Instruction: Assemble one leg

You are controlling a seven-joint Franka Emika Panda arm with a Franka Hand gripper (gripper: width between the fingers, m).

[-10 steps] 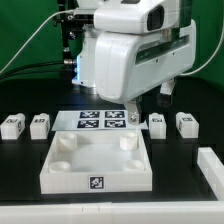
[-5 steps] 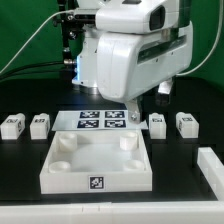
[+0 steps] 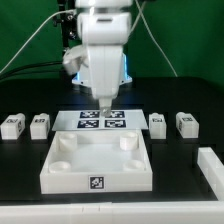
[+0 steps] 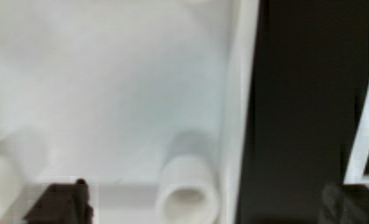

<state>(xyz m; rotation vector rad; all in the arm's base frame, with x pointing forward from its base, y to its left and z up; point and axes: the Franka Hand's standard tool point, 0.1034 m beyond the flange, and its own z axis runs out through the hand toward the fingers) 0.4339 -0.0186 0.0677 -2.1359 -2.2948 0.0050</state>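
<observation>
White tray (image 3: 97,172) flat on the black table (image 3: 25,195), a round socket in each corner, a square tag on its near wall. Gripper (image 3: 103,104) hanging from the white arm (image 3: 104,45) over the marker board (image 3: 100,120), just beyond the tray's far rim, apart from every loose part. Both dark fingertips show in the wrist view, spread wide apart. Four legs in a row level with the tray's far rim, none held: first leg (image 3: 12,125) and second leg (image 3: 39,125) off the tray's far corner toward the exterior view's left, third leg (image 3: 157,123) and fourth leg (image 3: 186,123) off the far corner toward the exterior view's right. Long white bar (image 3: 210,172) near the tray's side on the exterior view's right, not touching. Wrist view blurred: pale surface with two rounded bumps, a black band beside it.
</observation>
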